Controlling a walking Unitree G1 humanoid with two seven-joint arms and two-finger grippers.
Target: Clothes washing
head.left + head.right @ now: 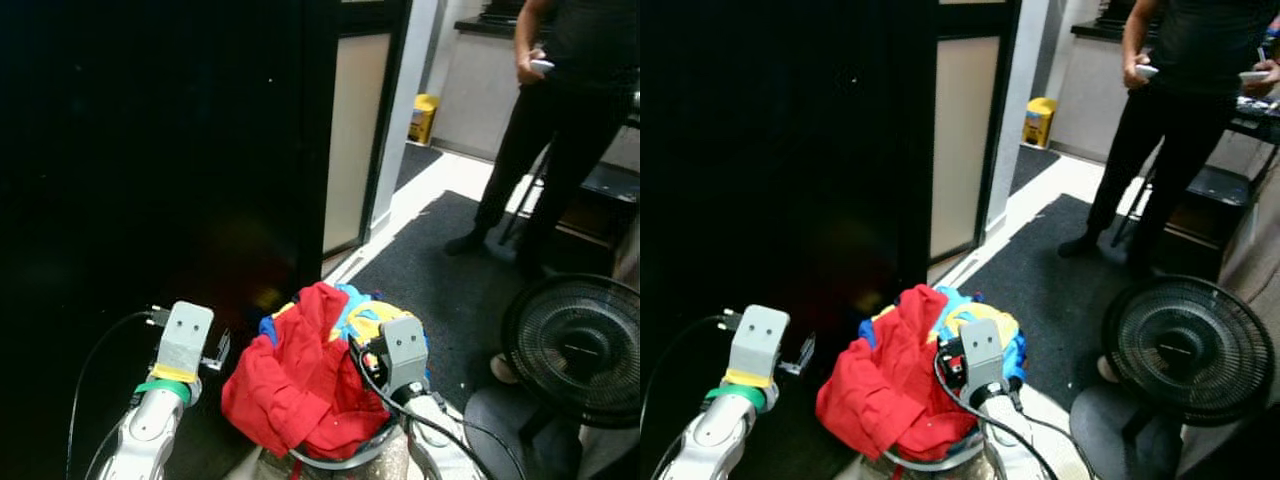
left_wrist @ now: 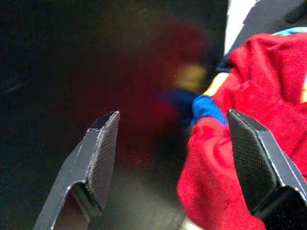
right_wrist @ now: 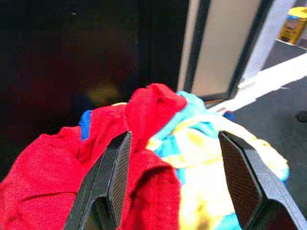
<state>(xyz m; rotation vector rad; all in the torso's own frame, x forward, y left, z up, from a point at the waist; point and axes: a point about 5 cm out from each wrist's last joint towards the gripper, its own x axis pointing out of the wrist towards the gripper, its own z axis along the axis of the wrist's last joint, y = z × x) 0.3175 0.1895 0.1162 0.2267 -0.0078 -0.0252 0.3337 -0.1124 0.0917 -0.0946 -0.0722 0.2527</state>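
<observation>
A round basket (image 1: pixel 340 462) stands just in front of me, heaped with clothes. A red garment (image 1: pixel 300 380) drapes over its near-left side. A yellow and light-blue garment (image 1: pixel 368 318) lies behind it. My left gripper (image 2: pixel 172 163) is open beside the basket's left side, the red cloth (image 2: pixel 249 120) close to one finger, nothing held. My right gripper (image 3: pixel 172 187) hovers open just above the pile, over the red garment (image 3: pixel 144 120) and the yellow one (image 3: pixel 206 163). The right wrist (image 1: pixel 403 350) sits at the basket's right rim.
A glossy black panel (image 1: pixel 150 150) fills the left side. A frosted door (image 1: pixel 355 140) stands ahead. A person (image 1: pixel 560 120) stands at the back right on a dark mat (image 1: pixel 430 260). A black fan (image 1: pixel 580 345) is close on the right. A yellow bin (image 1: pixel 424 117) sits far back.
</observation>
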